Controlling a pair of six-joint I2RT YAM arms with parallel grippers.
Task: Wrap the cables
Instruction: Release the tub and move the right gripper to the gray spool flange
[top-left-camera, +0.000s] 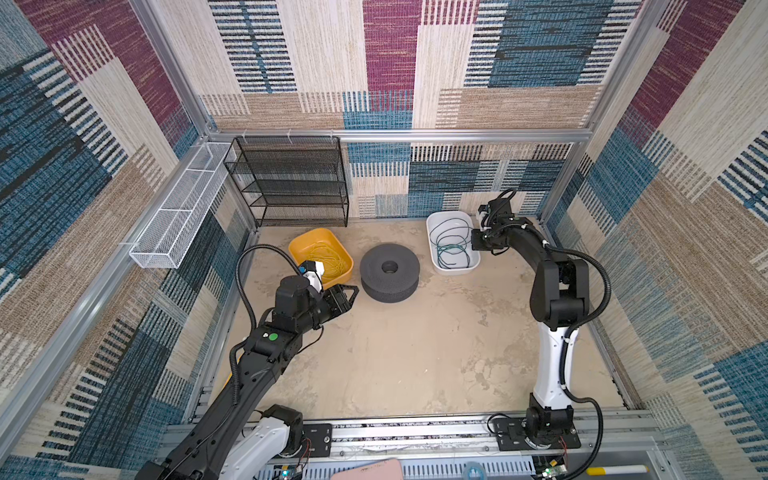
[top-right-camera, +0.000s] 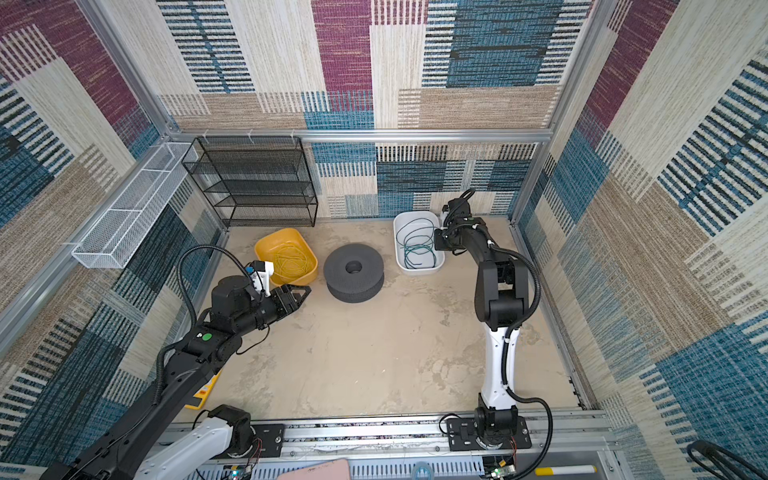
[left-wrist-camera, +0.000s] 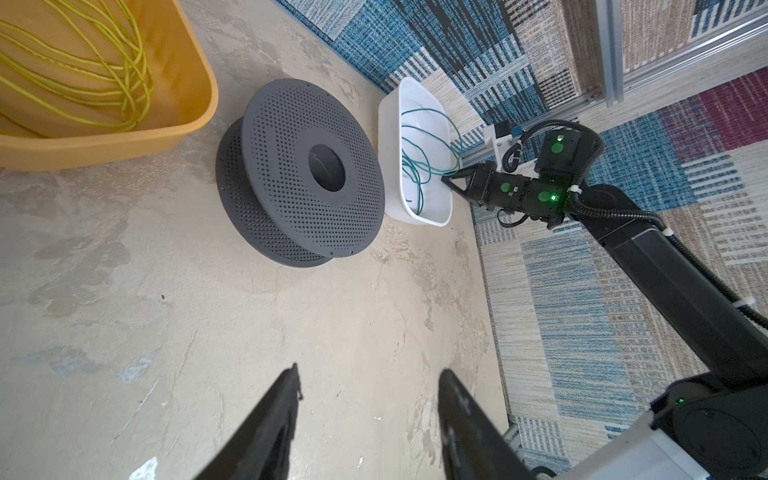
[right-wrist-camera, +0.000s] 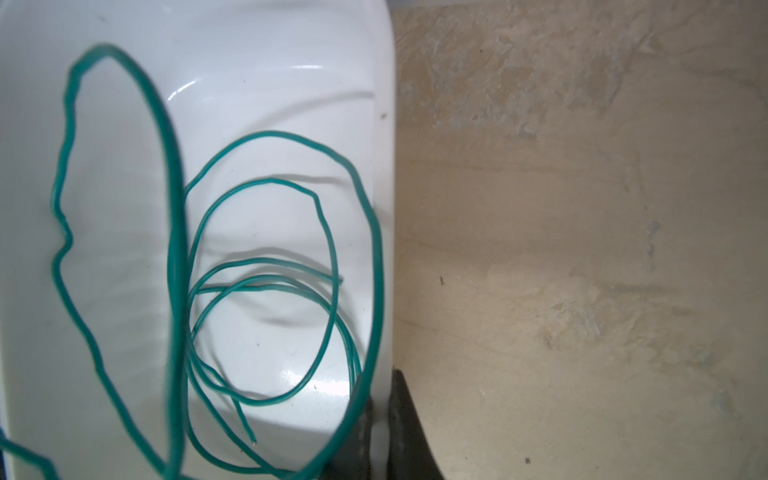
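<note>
cables (right-wrist-camera: 176, 291): light, thin, floppy; easy to tangle.
hold: pinch one strand.
right end effector (left-wrist-camera: 451, 181): closed on the white tub's rim.
left end effector (left-wrist-camera: 369, 370): open, empty.

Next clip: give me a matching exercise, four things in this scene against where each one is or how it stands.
Things:
1. teal cable
2. yellow cable
3. grey spool
4. left gripper

Places or states:
A. open, over the bare table
B. in the yellow tub
C. in the white tub
D. on the table, between the two tubs

Pairs: 1-C, 2-B, 3-D, 4-A
</note>
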